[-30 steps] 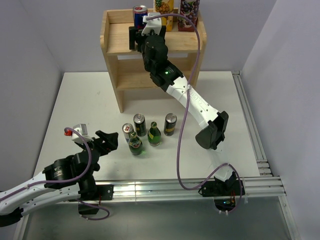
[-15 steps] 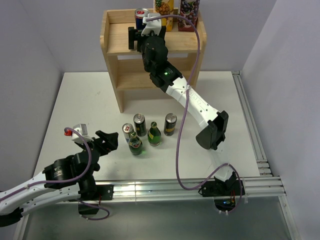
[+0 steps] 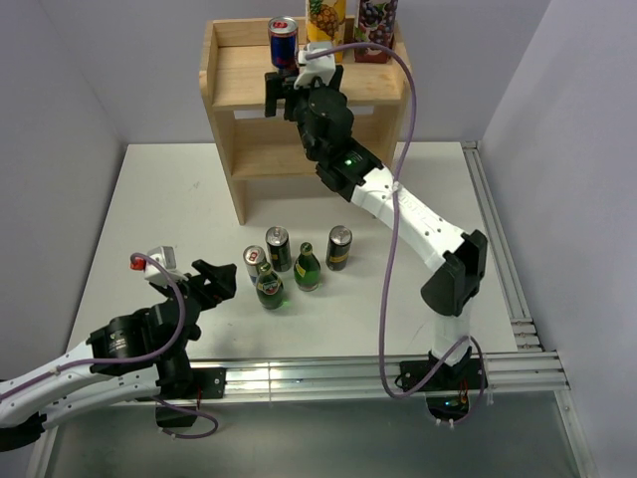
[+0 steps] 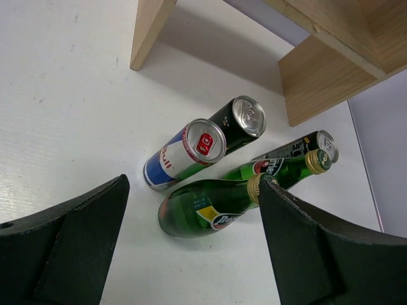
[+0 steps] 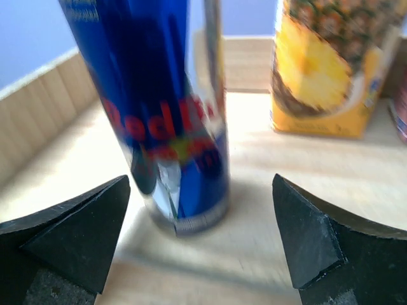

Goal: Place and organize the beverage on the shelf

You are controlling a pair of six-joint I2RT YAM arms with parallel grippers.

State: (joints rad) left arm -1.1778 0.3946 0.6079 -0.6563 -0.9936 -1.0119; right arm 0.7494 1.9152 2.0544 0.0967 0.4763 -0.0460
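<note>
Stretching to the shelf (image 3: 224, 85) top, right arm (image 3: 398, 204), jaws wide before Red Bull can (image 5: 175, 127); left arm (image 3: 119, 344) low, jaws wide.

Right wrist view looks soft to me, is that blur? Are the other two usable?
Right wrist: yes, the Red Bull can and the pineapple carton are both smeared. Left wrist: sharp, the label on the nearer green bottle is crisp. Top external: sharp, with one bright glare strip on the metal rail at the near edge.
</note>
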